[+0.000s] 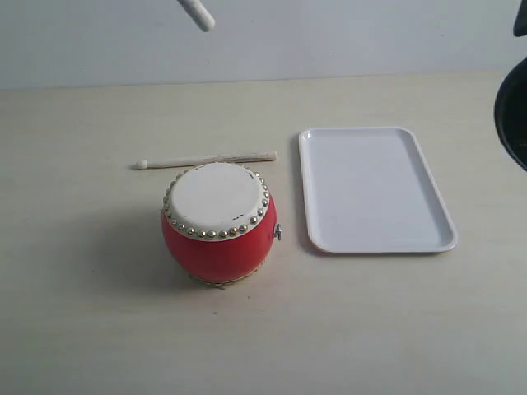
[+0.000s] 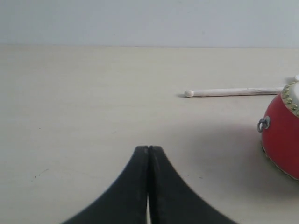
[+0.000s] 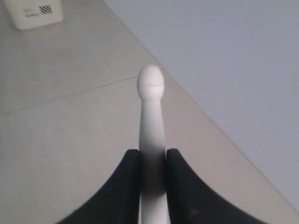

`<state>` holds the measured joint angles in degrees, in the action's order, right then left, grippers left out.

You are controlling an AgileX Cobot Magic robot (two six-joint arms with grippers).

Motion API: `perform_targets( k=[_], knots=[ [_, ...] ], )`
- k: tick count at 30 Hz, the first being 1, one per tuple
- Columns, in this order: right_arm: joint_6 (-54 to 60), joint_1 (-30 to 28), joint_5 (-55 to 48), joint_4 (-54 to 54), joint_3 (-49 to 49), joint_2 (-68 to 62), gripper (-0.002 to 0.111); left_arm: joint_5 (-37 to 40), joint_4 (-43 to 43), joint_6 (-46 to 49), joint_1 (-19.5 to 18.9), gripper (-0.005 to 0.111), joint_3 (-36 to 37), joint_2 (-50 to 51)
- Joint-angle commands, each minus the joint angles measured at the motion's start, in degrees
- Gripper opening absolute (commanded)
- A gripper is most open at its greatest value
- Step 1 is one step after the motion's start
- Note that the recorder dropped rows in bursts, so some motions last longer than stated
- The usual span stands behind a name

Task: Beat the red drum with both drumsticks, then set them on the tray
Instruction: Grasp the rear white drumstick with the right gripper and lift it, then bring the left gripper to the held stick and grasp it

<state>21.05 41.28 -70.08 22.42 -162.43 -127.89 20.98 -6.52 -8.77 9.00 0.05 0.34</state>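
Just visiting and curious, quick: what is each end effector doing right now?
Left end effector: closed, holding nothing.
Right end effector: closed on a drumstick.

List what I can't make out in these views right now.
- Exterior view: the raised drumstick is cut by the top edge; what holds it is unseen.
- Exterior view: a dark shape is cut by the right edge; too little shows to identify it.
- Left wrist view: the red drum is cut by the frame edge and hides the butt of the lying drumstick.
- Right wrist view: the bottom frame edge cuts off the shaft end of the held drumstick.
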Motion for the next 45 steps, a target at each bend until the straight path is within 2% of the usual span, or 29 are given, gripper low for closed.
perform_targets(
  k=[1,3,9,11,15,18,21,25,28,30,33,35,38,39,40,42,43,44,45],
  knots=[
    [0.3,-0.4,0.1,6.8,2.8,2.5,0.000,-1.0,-4.1,1.6,0.3,0.000,-0.1,-0.3],
    [0.4,-0.4,0.1,7.7,4.3,3.1,0.000,-3.8,-4.8,1.6,0.3,0.000,-0.1,-0.3],
    [2.8,-0.4,0.1,6.0,13.6,6.8,0.000,-23.5,-4.5,-3.7,0.3,0.000,-0.1,-0.3],
    [4.9,-0.4,0.1,5.9,18.2,9.0,0.000,-27.6,-4.5,-5.6,0.3,0.000,-0.1,-0.3],
    [10.0,-0.4,0.1,6.9,28.4,13.8,0.000,-32.1,-4.5,-6.0,0.3,0.000,-0.1,-0.3],
    [16.8,-0.4,0.1,10.4,38.1,18.1,0.000,-35.0,-4.5,-13.4,0.3,0.000,-0.1,-0.3],
    [28.0,-0.4,0.1,20.5,47.7,21.6,0.000,-36.7,-4.5,-19.0,0.3,0.000,-0.1,-0.3],
    [46.1,-0.4,0.1,39.0,60.5,24.9,0.000,-39.8,-4.5,-22.0,0.3,0.000,-0.1,-0.3],
    [54.8,-0.5,0.1,42.7,68.1,26.6,0.000,-43.9,-4.5,-23.0,0.3,0.000,-0.1,-0.3],
    [60.0,-2.0,0.1,46.4,71.8,27.4,0.000,-48.6,-4.5,-26.5,0.3,0.000,-0.1,-0.3],
    [65.6,-6.4,0.1,57.2,75.3,27.9,0.000,-54.1,-5.9,-25.8,0.3,0.000,-2.0,0.7],
    [66.9,-10.0,0.1,62.9,76.7,27.9,0.000,-50.1,-6.5,-23.7,0.3,0.000,-6.2,4.2],
    [67.3,-14.1,0.1,64.2,78.1,27.9,0.000,-43.1,-6.5,-22.4,0.3,0.000,-13.0,14.5],
    [67.3,-16.0,0.1,64.0,79.4,27.9,0.000,-41.8,-11.7,-26.1,0.4,0.000,-15.6,23.5],
    [67.3,-17.0,0.1,64.2,80.4,27.9,0.000,-42.3,-15.8,-29.3,0.4,0.000,-16.0,28.2],
    [69.2,-18.6,0.1,66.5,82.8,27.9,0.000,-46.8,-26.5,-38.0,0.4,0.000,-16.2,41.4],
    [70.4,-19.3,0.1,68.6,83.9,27.9,0.000,-53.5,-34.4,-43.0,0.4,0.001,-16.2,49.4],
    [70.8,-19.4,0.1,69.1,84.5,27.9,0.000,-58.6,-37.8,-44.6,0.4,0.003,-16.2,53.6],
    [71.6,-19.4,0.1,69.2,85.4,27.9,0.000,-69.8,-42.0,-45.8,0.4,0.008,-16.2,61.4]
  ],
)
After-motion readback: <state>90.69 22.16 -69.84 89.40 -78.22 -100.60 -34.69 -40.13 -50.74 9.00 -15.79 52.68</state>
